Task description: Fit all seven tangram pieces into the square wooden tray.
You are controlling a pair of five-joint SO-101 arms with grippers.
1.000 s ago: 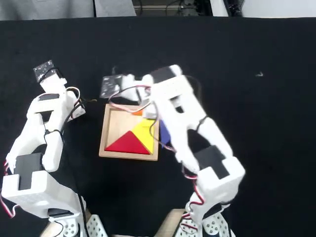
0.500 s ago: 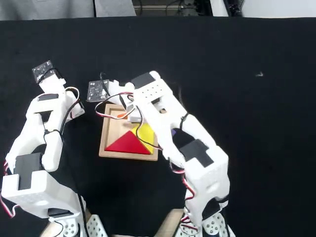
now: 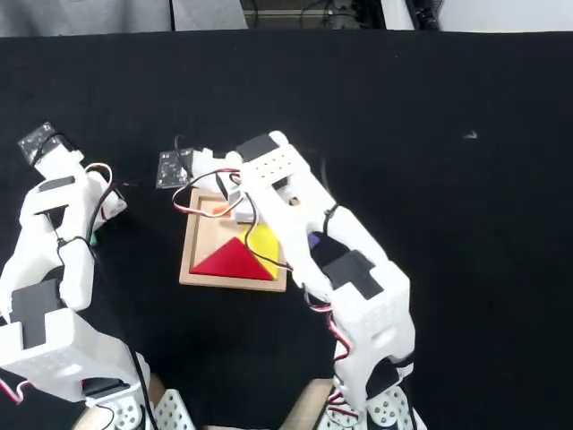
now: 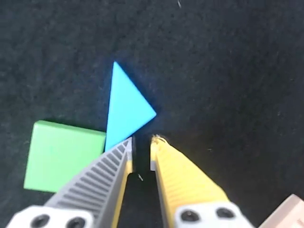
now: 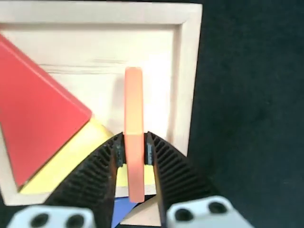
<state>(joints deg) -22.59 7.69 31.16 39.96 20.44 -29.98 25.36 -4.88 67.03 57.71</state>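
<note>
The square wooden tray [image 3: 204, 237] lay on the black worktop [image 3: 448, 224] between the two arms. A red triangle [image 3: 231, 262] lay flat inside it, with a yellow triangle [image 3: 265, 240] touching along one slanted edge. The rest of the tray floor was bare wood.

The right arm [image 3: 354, 278] stretched over the tray. Its pincer [image 5: 134, 137] was clamped on an orange piece [image 5: 134, 107], which stood on its thin edge between the two black fingers [image 5: 111, 156] and reached forward past their tips. The piece hung over the bare floor just beside one rim [image 5: 190, 85]. I could not tell whether its lower edge touched the wood. From above, the orange piece [image 3: 220, 208] showed as a small sliver at the far side of the tray. A blue piece [image 3: 313, 240] peeked out just beside the tray's near-right rim, mostly hidden by the arm.

The left arm [image 3: 54, 233] stood well apart from the tray, out to its side. Its pincer [image 4: 142, 138] was parted by a narrow slit and held nothing. The grey finger [image 4: 111, 161] and the yellow finger [image 4: 178, 164] pointed down at the worktop. The tips were just beside a corner of a light blue triangle [image 4: 126, 107] lying flat there. A green square [image 4: 64, 154] lay next to that triangle, with one corner tucked behind the grey finger. A corner of the tray [image 4: 287, 213] showed at the edge of the left wrist view.
</note>
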